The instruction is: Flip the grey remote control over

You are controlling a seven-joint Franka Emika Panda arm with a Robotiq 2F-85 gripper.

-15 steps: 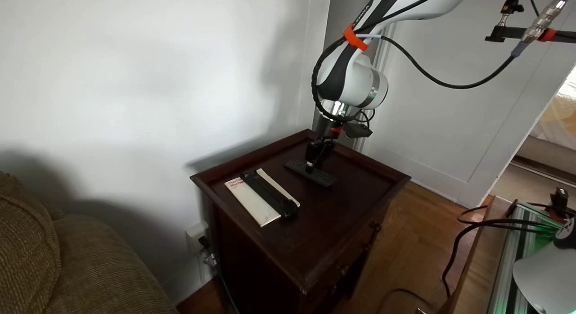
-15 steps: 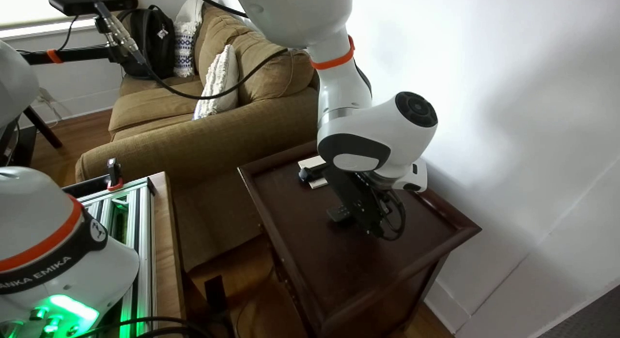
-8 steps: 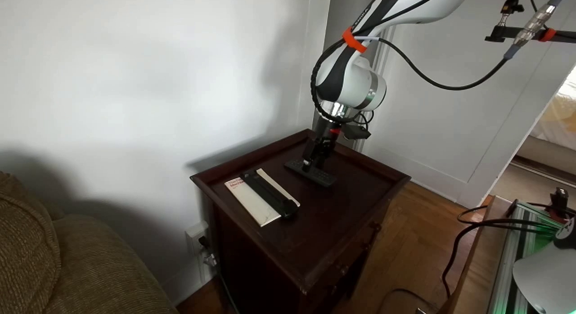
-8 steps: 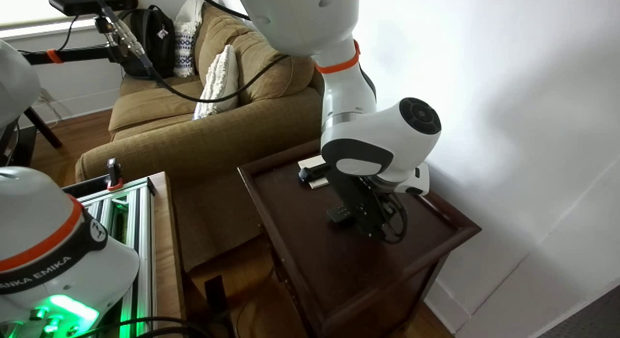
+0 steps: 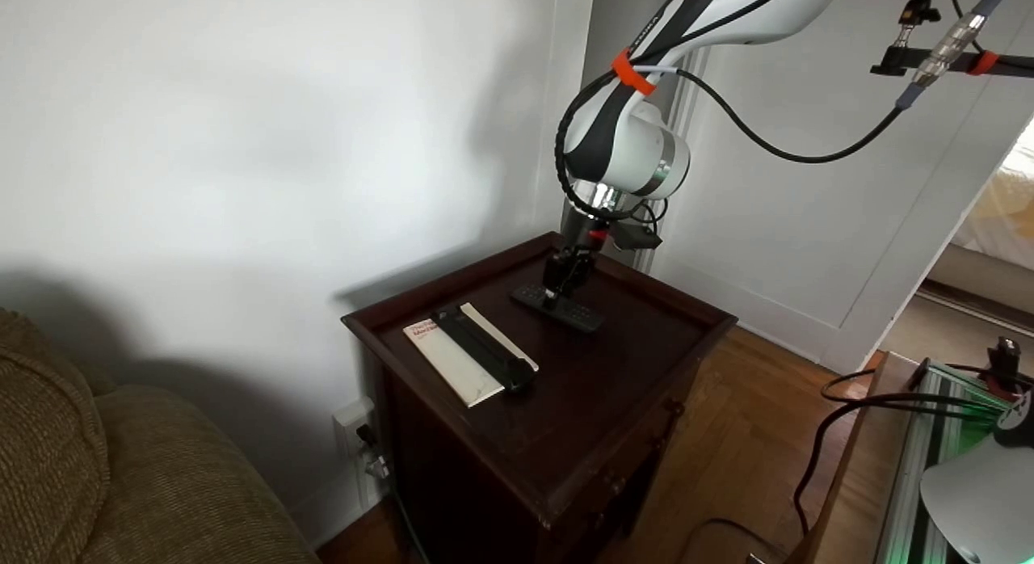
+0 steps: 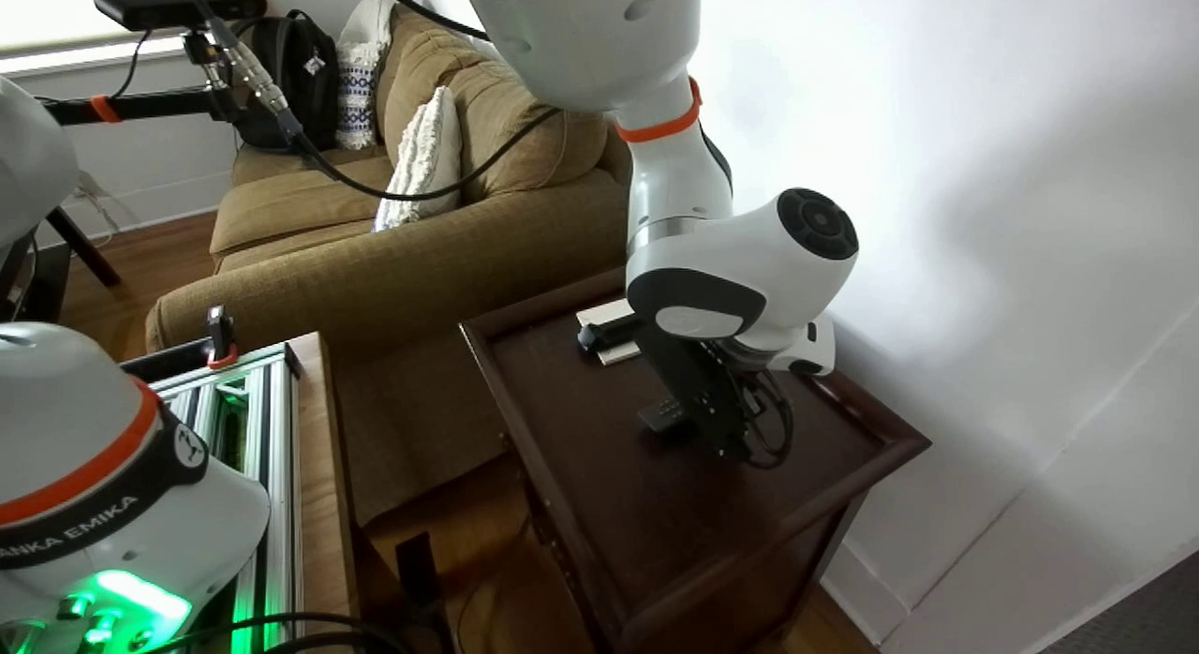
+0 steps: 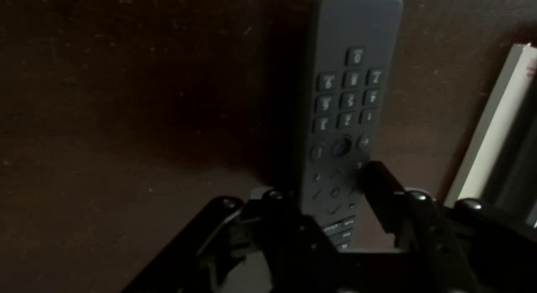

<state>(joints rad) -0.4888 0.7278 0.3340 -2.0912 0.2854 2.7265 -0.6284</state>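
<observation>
The grey remote control (image 5: 579,313) is dark, nearly black, and oblong. It is at the dark wood cabinet top, buttons facing up. In the wrist view its number keys (image 7: 348,91) show clearly; its near end is hidden by the gripper. In an exterior view only one end of the remote (image 6: 662,414) shows beside the wrist. My gripper (image 5: 557,296) points down over its middle. In the wrist view the fingers (image 7: 329,184) stand against both long sides and appear shut on it. Whether it is raised slightly off the cabinet top cannot be told.
A pale flat book-like item (image 5: 452,362) with red print lies on the cabinet (image 5: 517,443), with a slim black object (image 5: 485,350) across it. The cabinet top has a raised rim (image 6: 777,551) along the wall sides. A brown sofa (image 6: 421,260) stands beside it.
The gripper has shifted slightly and its fingers have come in on the remote. Over the last half second the remote has moved slightly along with the gripper.
</observation>
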